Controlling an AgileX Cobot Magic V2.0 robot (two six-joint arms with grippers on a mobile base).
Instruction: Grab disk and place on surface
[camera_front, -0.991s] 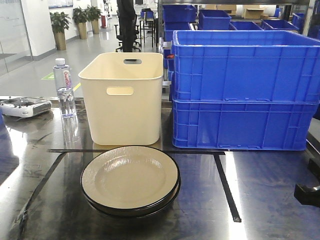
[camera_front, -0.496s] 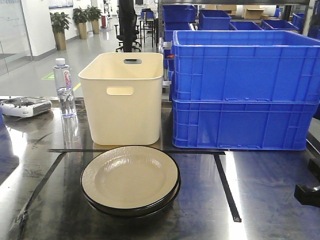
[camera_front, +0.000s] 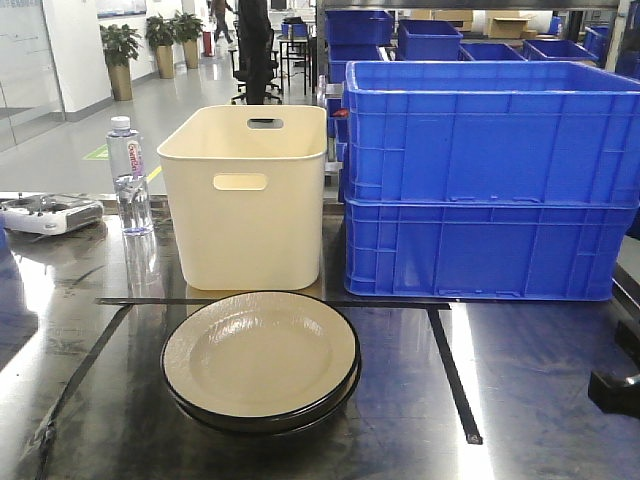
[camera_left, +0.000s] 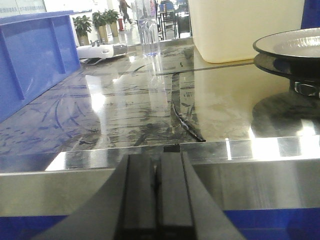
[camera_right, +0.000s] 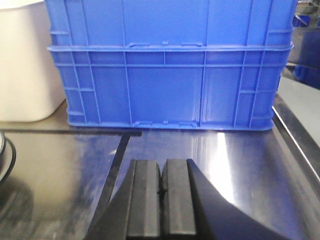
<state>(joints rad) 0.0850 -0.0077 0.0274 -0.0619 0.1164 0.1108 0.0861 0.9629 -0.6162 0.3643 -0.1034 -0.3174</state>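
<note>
Nothing is lifted yet: the stacked disks (camera_front: 260, 362) sit near the worktop's (camera_front: 540, 380) front edge; left tool (camera_left: 157, 197) and right tool (camera_right: 161, 200) (both pinched narrow) hold nothing.

We see our left gripper (camera_left: 157, 200) and right gripper (camera_right: 161, 205) as matte black, each with two flat rectangular fingers

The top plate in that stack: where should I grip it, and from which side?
Probably take the top plate by its raised black rim on the right side, nearest the shut right gripper. It lies flat on another plate, so only the overhanging edge offers a pinch; come in low along the table.
</note>
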